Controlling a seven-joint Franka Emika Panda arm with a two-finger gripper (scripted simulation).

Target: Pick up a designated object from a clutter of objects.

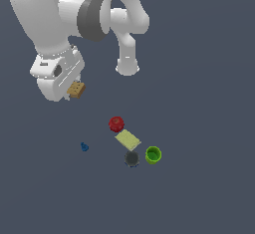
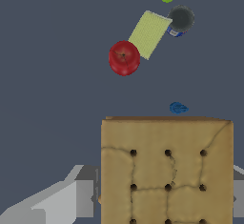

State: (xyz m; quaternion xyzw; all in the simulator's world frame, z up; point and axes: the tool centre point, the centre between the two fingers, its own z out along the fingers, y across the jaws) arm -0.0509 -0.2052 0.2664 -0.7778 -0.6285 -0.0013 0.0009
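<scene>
Dark slate-blue ground (image 1: 209,78) stretches flat and unmarked under everything, with no walls or edges in sight. My gripper (image 1: 73,92) hangs high above it, well off to the exterior view's left of the pile, and it is clenched on the tan cracker block (image 1: 76,89): the little square juts out from between my fingers, and in the wrist view its dotted face fills the near half of the picture, with grey finger metal showing on either side of it. I judge the pick itself done; holding the block clear of the ground keeps it from brushing the others.

Below sit the remaining items. A red ball (image 1: 116,124) touches or nearly touches one corner of the yellow-green flat rectangle (image 1: 128,139). Just beyond that lie the dark grey round thing (image 1: 131,158) and the green cup (image 1: 153,155), close beside each other. A tiny blue piece (image 1: 84,147) lies apart, nearer my side.
</scene>
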